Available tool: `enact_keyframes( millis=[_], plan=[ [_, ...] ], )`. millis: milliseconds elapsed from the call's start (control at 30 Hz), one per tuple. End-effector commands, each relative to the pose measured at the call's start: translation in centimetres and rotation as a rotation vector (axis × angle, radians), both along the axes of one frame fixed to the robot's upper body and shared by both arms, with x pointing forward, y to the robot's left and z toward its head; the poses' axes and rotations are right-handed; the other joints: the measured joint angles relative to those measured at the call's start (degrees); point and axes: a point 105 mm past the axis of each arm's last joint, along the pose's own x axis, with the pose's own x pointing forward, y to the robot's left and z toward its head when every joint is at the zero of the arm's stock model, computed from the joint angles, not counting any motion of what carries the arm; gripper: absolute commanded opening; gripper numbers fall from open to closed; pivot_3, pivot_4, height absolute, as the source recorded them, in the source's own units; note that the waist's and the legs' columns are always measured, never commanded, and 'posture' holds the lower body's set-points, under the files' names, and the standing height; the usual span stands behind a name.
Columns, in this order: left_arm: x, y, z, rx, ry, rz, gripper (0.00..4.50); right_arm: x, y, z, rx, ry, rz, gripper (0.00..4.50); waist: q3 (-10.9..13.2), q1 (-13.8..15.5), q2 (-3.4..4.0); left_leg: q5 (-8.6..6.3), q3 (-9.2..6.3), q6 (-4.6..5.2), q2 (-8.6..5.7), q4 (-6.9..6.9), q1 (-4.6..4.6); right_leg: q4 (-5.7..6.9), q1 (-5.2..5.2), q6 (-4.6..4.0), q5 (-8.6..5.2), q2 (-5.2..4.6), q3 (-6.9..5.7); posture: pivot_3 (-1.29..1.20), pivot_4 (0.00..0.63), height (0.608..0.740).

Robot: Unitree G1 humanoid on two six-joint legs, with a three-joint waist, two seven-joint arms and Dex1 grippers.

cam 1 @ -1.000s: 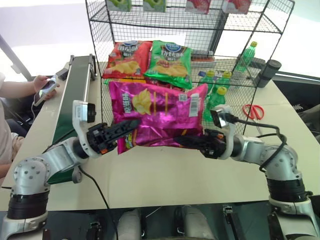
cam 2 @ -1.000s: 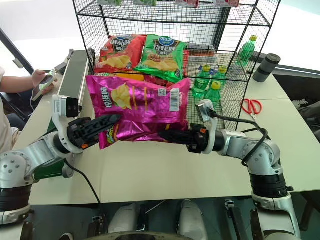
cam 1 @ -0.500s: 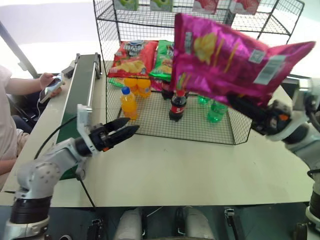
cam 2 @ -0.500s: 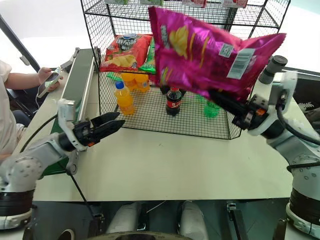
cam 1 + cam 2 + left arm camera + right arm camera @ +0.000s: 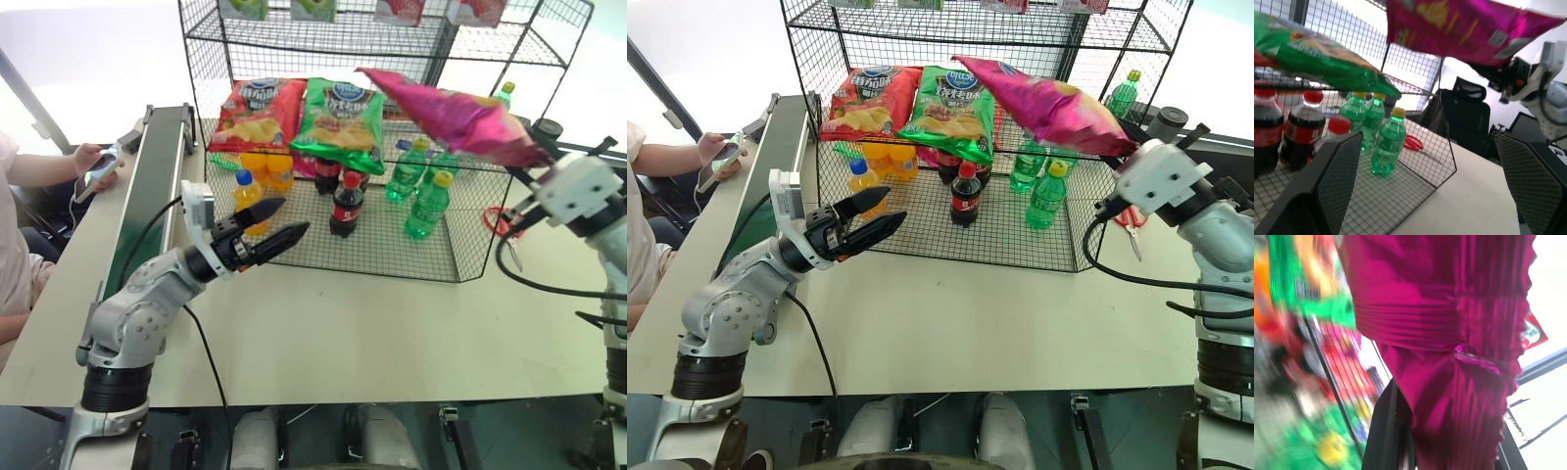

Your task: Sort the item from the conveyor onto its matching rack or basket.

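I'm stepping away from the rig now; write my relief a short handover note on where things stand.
Right gripper: shut on the glossy magenta-pink crisp bag, held in the air in front of the black wire-grid rack.
Left gripper: open, empty, in front of the rack's bottom tier.
Dark-green conveyor belt: nothing on it.
Done: bag taken off the belt.
Left: set it on the middle tier beside the red crisp bag and green crisp bag, then release.

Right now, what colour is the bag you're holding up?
Magenta-pink bag, best in the right eye view.

Pink bag [image 5: 1449,333] hides right hand's fingertips [image 5: 1388,431].
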Motion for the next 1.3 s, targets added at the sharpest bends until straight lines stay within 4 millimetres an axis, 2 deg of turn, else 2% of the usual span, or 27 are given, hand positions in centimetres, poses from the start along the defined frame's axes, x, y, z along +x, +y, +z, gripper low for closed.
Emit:
enact_keyframes(
  millis=[33,133,233,400,567,633,667,800,867,1000,1133,1200,1300],
  plan=[
    [-0.6,-0.9,1.5,-0.012,-0.099,0.015,4.50,1.7,-0.7,0.5,-0.102,-0.086,-0.124,0.18,0.00,-0.06,0.00,0.01,0.01,-0.02,0.00,0.00,0.01,0.01,-0.01,0.00,0.00,-0.01,0.02,0.00,0.150,0.740],
    [-0.6,-1.4,1.6,-0.024,-0.109,0.023,4.50,3.3,-1.2,0.7,-0.159,-0.133,-0.225,0.18,0.02,-0.10,0.02,0.05,0.00,-0.07,0.00,0.00,-0.01,0.03,-0.03,0.00,0.00,0.00,0.02,0.00,0.150,0.740],
    [-0.8,-1.9,1.4,-0.026,-0.103,0.016,4.50,4.4,-1.0,0.7,-0.158,-0.150,-0.245,0.18,0.02,-0.05,0.02,0.06,-0.03,-0.09,0.02,0.00,-0.02,0.03,-0.03,0.00,0.00,0.02,0.00,0.00,0.150,0.740],
    [-0.8,-2.0,1.3,-0.022,-0.098,0.027,4.50,6.1,-2.4,0.5,-0.177,-0.149,-0.336,0.18,0.03,0.01,-0.01,0.07,-0.04,-0.10,0.01,0.00,-0.02,0.02,0.02,0.01,-0.01,0.02,-0.01,0.00,0.150,0.740],
    [-0.7,-2.1,1.0,-0.002,-0.102,0.039,4.50,7.4,-4.2,1.2,-0.138,-0.140,-0.408,0.18,0.04,-0.13,0.00,0.08,-0.04,-0.11,0.00,0.01,-0.01,0.03,0.02,0.02,-0.01,0.02,-0.01,0.00,0.150,0.740],
    [-0.6,-2.1,0.9,0.003,-0.101,0.044,4.50,7.4,-4.3,1.4,-0.107,-0.135,-0.400,1.18,0.04,-0.14,0.00,0.10,-0.05,-0.13,-0.01,0.01,0.00,0.03,0.02,0.02,-0.01,0.03,-0.01,0.00,0.150,0.740],
    [-0.6,-2.0,0.8,0.003,-0.100,0.046,4.50,7.4,-4.3,1.3,-0.101,-0.125,-0.392,1.52,0.04,-0.14,0.00,0.10,-0.05,-0.14,-0.01,0.01,-0.01,0.03,0.02,0.01,-0.01,0.05,-0.02,0.00,0.150,0.740],
    [-0.6,-2.1,0.6,0.012,-0.098,0.052,4.50,7.2,-4.1,0.3,-0.074,-0.061,-0.366,3.31,0.04,-0.12,0.00,0.10,-0.05,-0.14,0.01,0.01,0.00,0.02,0.03,0.02,-0.01,0.05,-0.02,0.00,0.150,0.740],
    [-0.6,-2.0,0.5,0.016,-0.098,0.054,4.50,6.8,-3.6,0.1,-0.064,-0.032,-0.316,4.38,0.04,-0.12,0.00,0.10,-0.06,-0.14,0.05,0.01,0.01,0.02,0.05,0.02,-0.01,0.04,-0.02,0.00,0.150,0.740],
    [-0.3,-1.8,0.0,0.020,-0.076,0.065,4.50,5.2,-2.1,0.7,-0.019,0.036,-0.169,4.45,0.04,-0.11,-0.01,0.10,-0.10,-0.14,0.07,0.02,0.05,0.02,0.12,0.02,-0.02,0.05,-0.04,0.00,0.150,0.740],
    [-0.2,-2.0,-0.4,0.029,-0.068,0.059,4.50,4.1,-2.3,1.6,0.063,0.078,-0.109,4.45,0.05,-0.07,0.00,0.10,-0.09,-0.13,0.08,0.02,0.04,0.04,0.09,0.02,-0.01,0.05,-0.04,0.00,0.150,0.740],
    [-0.3,-2.2,-0.5,0.037,-0.068,0.055,4.50,3.7,-1.6,1.3,0.127,0.146,-0.024,4.45,0.05,-0.06,-0.01,0.10,-0.10,-0.13,0.08,0.02,0.04,0.04,0.09,0.02,-0.01,0.05,-0.04,0.00,0.150,0.740],
    [-0.2,-2.3,-0.6,0.040,-0.065,0.046,4.50,3.4,-1.4,0.9,0.165,0.190,0.012,4.45,0.05,-0.07,-0.01,0.09,-0.11,-0.11,0.09,0.02,0.04,0.03,0.10,0.01,-0.01,0.05,-0.05,0.00,0.150,0.740]
  ],
)
